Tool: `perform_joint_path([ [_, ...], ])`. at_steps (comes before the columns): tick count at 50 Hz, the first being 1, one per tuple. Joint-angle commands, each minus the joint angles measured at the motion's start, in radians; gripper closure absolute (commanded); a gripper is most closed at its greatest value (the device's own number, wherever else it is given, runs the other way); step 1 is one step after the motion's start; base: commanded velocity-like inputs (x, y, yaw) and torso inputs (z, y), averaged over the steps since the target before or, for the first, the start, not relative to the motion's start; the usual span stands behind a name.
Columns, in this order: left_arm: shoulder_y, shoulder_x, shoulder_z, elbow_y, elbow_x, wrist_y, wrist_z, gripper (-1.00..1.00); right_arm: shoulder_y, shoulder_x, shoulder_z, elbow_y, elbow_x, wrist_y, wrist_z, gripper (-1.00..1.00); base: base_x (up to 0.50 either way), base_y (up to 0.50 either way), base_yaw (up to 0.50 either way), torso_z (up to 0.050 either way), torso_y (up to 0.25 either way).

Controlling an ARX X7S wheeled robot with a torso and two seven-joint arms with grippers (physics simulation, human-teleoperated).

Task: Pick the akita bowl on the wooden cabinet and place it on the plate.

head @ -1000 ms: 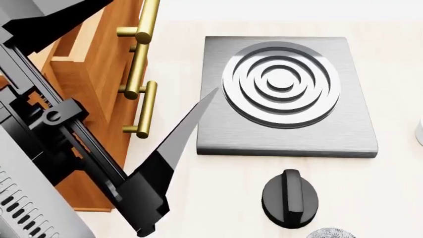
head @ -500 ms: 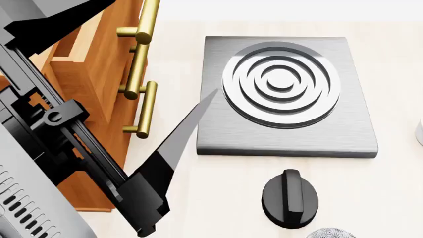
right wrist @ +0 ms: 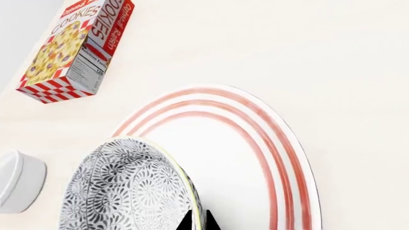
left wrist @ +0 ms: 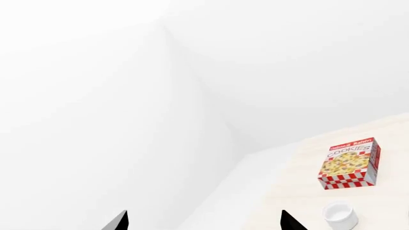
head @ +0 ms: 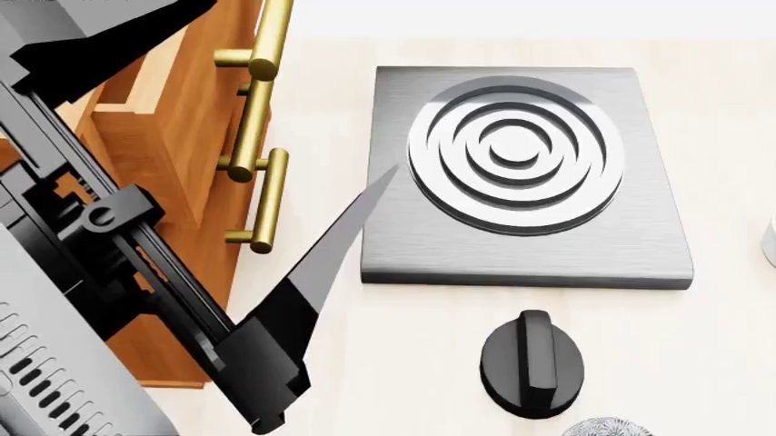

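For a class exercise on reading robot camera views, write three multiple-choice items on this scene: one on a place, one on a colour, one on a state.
1. Where is the cookie box relative to the plate?
A. On the plate
B. On the counter beside it
C. Inside the bowl

2. What colour are the plate's rim rings?
A. Red
B. Blue
C. Green

3. How is the right claw?
A. Open, holding nothing
B. Not in view
C. Shut on the akita bowl

Key:
1 B: the box stands on bare counter, apart from the plate.
2 A: the right wrist view shows red concentric rings.
3 C: the claw tips meet on the bowl's rim, over the plate.
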Motion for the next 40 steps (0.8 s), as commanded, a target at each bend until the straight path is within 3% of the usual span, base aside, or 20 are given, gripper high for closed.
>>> perform_joint_path([
  [1, 0.006, -0.004, 0.004, -0.003, 0.003, 0.008, 0.0, -1.0, 0.023, -0.013, -0.005, 0.045, -0.018, 0.016, -0.014, 1.0, 0.0, 0.0, 0.0, 0.0, 0.0],
  [18, 0.021, -0.014, 0.011, -0.01, 0.014, 0.029, 0.004, -1.0, 0.066, -0.02, -0.033, 0.077, -0.04, 0.042, -0.015, 1.0, 0.0, 0.0, 0.0, 0.0, 0.0],
  [19, 0.022, -0.014, 0.01, -0.011, 0.013, 0.029, 0.004, -1.0, 0.065, -0.022, -0.033, 0.077, -0.04, 0.041, -0.019, -1.0, 0.0, 0.0, 0.0, 0.0, 0.0],
  [40, 0.011, -0.014, 0.012, -0.006, 0.004, 0.021, -0.002, -1.0, 0.021, 0.011, -0.011, -0.007, -0.059, 0.032, -0.022, -1.0, 0.0, 0.0, 0.0, 0.0, 0.0],
])
